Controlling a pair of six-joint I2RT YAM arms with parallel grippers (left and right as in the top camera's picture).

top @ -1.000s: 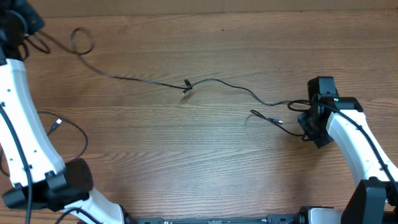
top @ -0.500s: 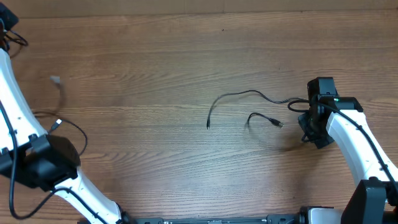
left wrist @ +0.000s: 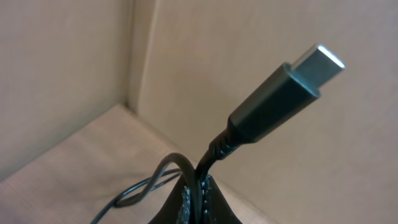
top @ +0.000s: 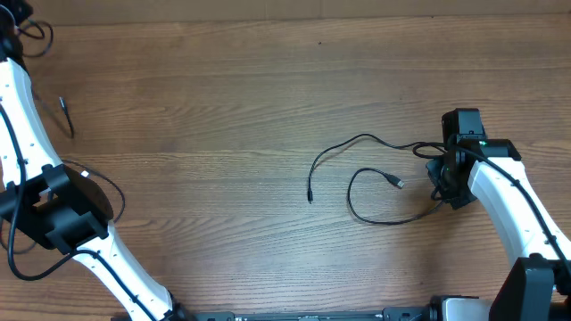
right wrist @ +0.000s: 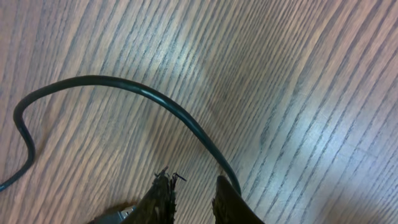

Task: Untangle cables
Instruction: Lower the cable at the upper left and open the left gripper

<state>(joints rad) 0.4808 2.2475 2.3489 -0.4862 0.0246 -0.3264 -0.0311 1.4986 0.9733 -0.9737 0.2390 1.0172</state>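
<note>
Cables sit well apart here. The loose cable (top: 357,141) lies on the table (top: 223,80) out toward 3 o'clock, curling in two open loops. Its dark end (top: 310,198) points to 6 o'clock near the middle, and its silvery plug (top: 398,182) sits inside the lower loop. The far part runs right up to the right gripper (top: 443,174). In the right wrist view that gripper has its fingers (right wrist: 229,200) parted a bit with bare wood showing between them. The loose cable arcs in against the outside of one fingertip, not pinched.

The other cable (top: 66,114) hangs way over at 10 o'clock from the left gripper (top: 11,22), which is clamped tight on it. Up close, a dark USB-C style plug (left wrist: 273,93) with a silver tip pokes up above the closed jaws. Thicker arm wiring (top: 98,178) loops at 8 o'clock.
</note>
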